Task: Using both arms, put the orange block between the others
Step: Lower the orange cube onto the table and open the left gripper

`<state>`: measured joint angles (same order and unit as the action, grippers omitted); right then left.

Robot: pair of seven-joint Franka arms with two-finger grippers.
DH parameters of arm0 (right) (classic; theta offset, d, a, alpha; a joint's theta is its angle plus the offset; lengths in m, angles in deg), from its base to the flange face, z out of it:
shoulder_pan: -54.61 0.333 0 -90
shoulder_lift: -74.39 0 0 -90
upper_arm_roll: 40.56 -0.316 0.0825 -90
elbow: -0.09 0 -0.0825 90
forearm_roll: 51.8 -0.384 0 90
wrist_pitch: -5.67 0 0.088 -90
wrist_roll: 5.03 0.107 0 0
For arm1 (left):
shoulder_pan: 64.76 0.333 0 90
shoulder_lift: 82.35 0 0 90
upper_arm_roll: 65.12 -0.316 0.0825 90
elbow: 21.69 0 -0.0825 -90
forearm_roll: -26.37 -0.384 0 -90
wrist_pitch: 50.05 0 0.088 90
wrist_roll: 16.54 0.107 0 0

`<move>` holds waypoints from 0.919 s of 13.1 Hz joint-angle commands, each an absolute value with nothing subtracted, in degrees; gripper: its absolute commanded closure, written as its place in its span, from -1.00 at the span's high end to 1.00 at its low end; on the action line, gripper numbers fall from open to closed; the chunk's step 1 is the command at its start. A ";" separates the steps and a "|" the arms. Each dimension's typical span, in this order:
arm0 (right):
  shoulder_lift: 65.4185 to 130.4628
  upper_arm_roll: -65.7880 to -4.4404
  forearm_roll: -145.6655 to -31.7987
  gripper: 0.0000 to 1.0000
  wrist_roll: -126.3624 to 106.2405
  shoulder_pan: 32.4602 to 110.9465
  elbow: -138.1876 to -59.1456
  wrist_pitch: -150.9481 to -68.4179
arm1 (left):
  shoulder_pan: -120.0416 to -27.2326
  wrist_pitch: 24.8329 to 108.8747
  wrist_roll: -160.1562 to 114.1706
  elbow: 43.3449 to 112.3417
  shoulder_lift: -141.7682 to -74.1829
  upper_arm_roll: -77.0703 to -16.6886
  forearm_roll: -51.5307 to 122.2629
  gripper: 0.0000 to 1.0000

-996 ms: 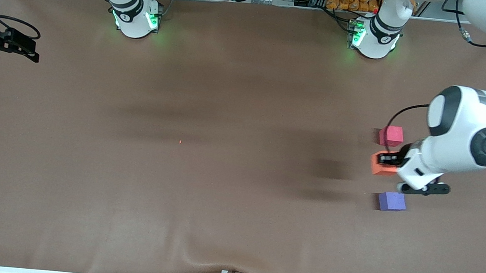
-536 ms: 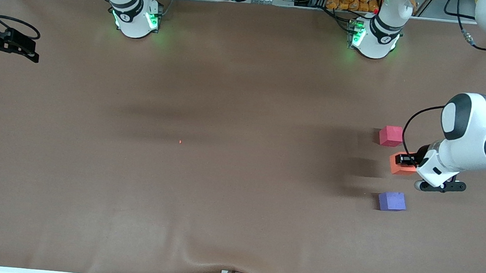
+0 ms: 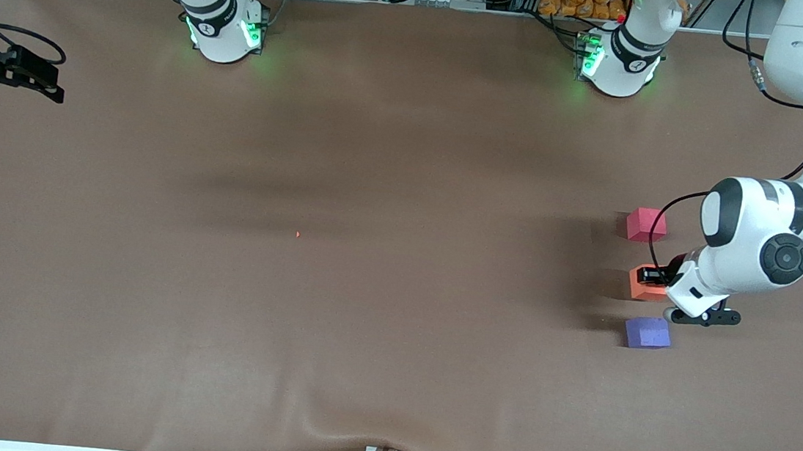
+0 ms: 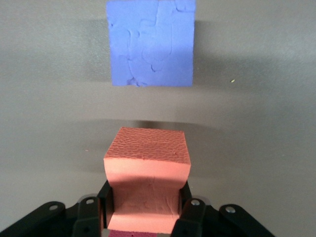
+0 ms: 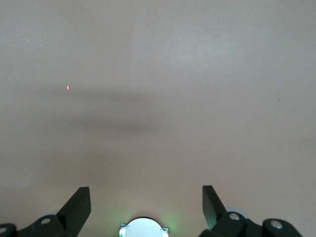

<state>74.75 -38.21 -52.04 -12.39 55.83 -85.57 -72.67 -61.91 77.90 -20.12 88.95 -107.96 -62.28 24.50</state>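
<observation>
The left tool is pinching the orange block toward the left arm's end of the brown worktop. In the left wrist view the two black fingers press into opposite sides of the block, denting the foam where they grip, and most of the cube sticks out past the fingertips. From the front, the white wrist of the left arm covers one edge of the block, and the rest of the orange face shows beside it.

The block sits over the gap between the other two cubes. The pinkish-red cube lies farther from the front camera, and the purple-blue cube lies nearer to it. The orange block is closer to the purple-blue one than to the pinkish-red one, and touches neither. In the left wrist view the purple-blue cube lies straight ahead of the held block, with a strip of bare worktop between them. Whether the block rests on the worktop or hangs just above it cannot be told.

The right tool waits at the right arm's end of the worktop, well apart from the cubes. Its fingers are spread wide with nothing between them, and only bare worktop shows under it.
</observation>
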 commanded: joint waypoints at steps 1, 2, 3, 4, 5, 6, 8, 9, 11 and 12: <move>74.92 -38.28 -53.03 1.00 -12.50 55.31 -84.37 -70.97 | -60.90 78.45 -17.78 88.87 -108.28 -62.04 23.30 -1.00; 74.92 -38.28 -53.03 1.00 -12.41 55.31 -84.37 -70.53 | -60.81 79.06 -17.69 88.96 -108.72 -62.04 23.30 -1.00; 74.83 -38.19 -53.03 1.00 -12.41 55.13 -84.37 -70.44 | -60.89 79.50 -17.51 89.05 -109.07 -62.04 23.30 -1.00; 74.83 -38.28 -53.03 1.00 -12.32 54.52 -84.37 -70.18 | -60.90 79.85 -17.42 89.05 -109.59 -62.04 23.30 -1.00; 74.83 -38.28 -53.03 1.00 -12.24 54.26 -84.37 -70.09 | -60.81 80.03 -17.42 89.05 -109.86 -62.04 23.30 -1.00; 74.83 -38.28 -53.03 1.00 -12.15 54.17 -84.37 -70.09 | -60.81 80.03 -17.42 89.05 -110.04 -62.04 23.30 -1.00; 74.83 -38.19 -53.03 1.00 -12.06 53.99 -84.37 -70.00 | -60.81 80.03 -17.42 89.14 -110.56 -62.13 23.39 -1.00; 74.74 -38.19 -53.03 1.00 -11.97 53.99 -84.37 -70.00 | -60.37 80.03 -17.42 89.05 -110.92 -62.13 23.39 -0.95; 74.74 -38.19 -53.03 1.00 -11.97 53.99 -84.37 -69.74 | -60.10 80.03 -17.51 88.96 -111.09 -62.13 23.39 0.04; 74.74 -38.19 -53.03 1.00 -11.97 53.99 -84.37 -69.65 | -60.10 79.95 -17.60 88.87 -110.92 -62.13 23.39 0.99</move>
